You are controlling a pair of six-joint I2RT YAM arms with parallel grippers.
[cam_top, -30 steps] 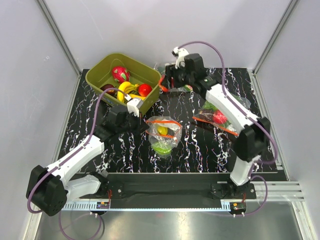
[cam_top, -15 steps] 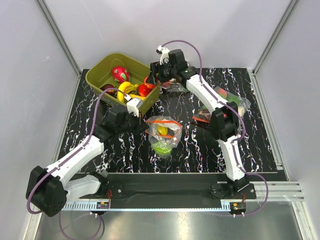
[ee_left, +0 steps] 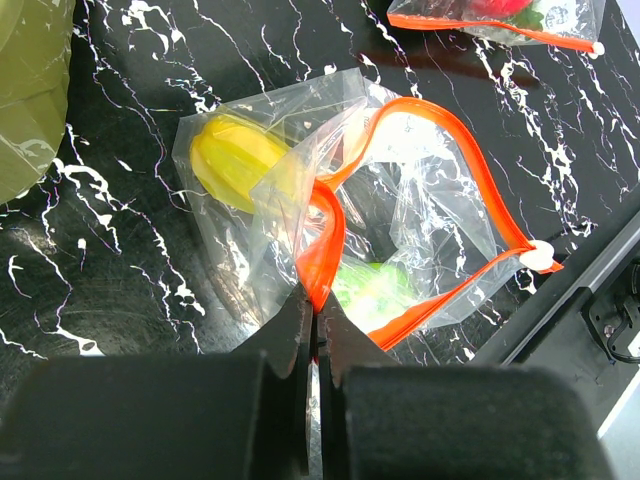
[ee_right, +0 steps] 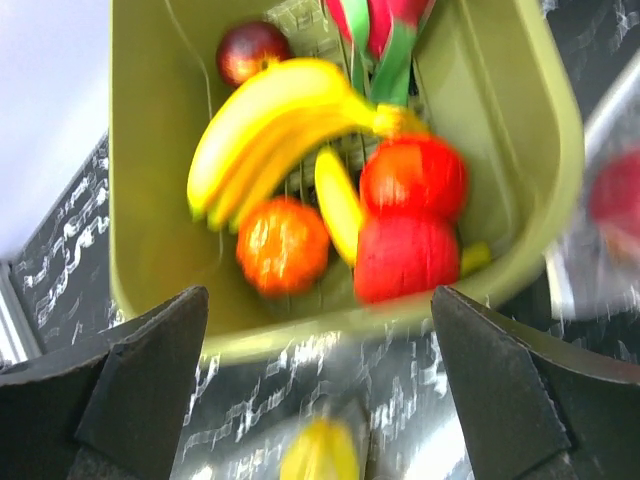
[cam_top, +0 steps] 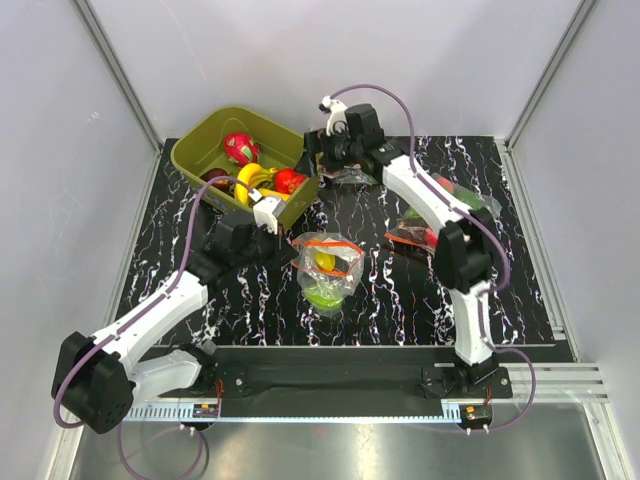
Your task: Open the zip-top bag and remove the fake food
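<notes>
Left claw [ee_left: 312, 300] pinched shut on zip strip [ee_left: 322, 240] of bag [ee_left: 430, 230], right claw [ee_right: 320, 300] wide open, empty, over one bin [ee_right: 140, 150], three bags in all

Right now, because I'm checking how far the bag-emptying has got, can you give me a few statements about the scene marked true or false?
1. The left gripper is shut on the orange strip of the zip-top bag. True.
2. The bag is zipped closed. False: its mouth gapes open.
3. The bag is empty. False: a yellow piece and a green piece lie inside.
4. The right gripper is open, at the edge of the green bin. True.
5. The bin holds only bananas. False: red fruits and an orange fruit lie there too.
</notes>
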